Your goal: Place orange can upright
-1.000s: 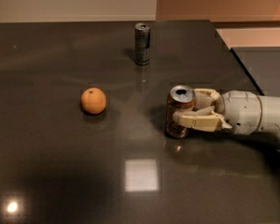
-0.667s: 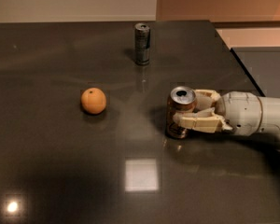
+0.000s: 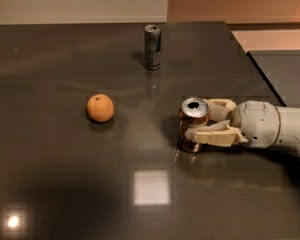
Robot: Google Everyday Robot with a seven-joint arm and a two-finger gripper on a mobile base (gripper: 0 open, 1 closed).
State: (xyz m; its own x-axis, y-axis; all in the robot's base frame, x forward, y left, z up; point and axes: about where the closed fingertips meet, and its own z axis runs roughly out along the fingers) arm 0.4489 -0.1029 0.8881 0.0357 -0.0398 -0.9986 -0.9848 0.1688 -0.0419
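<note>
The orange can point(image 3: 191, 120) stands upright on the dark table point(image 3: 65, 174), right of centre, with its silver top and opening facing up. My gripper point(image 3: 200, 119) reaches in from the right at table height. Its two cream fingers sit on either side of the can, one finger point(image 3: 215, 135) in front and one behind, opening away from the can's body. The white arm point(image 3: 270, 126) stretches off to the right edge.
A slim silver-grey can point(image 3: 152, 47) stands upright at the back of the table. A round orange fruit point(image 3: 100, 108) lies left of centre. The table's right edge point(image 3: 262, 71) borders a lighter floor area. A bright light reflection point(image 3: 151, 187) lies in front.
</note>
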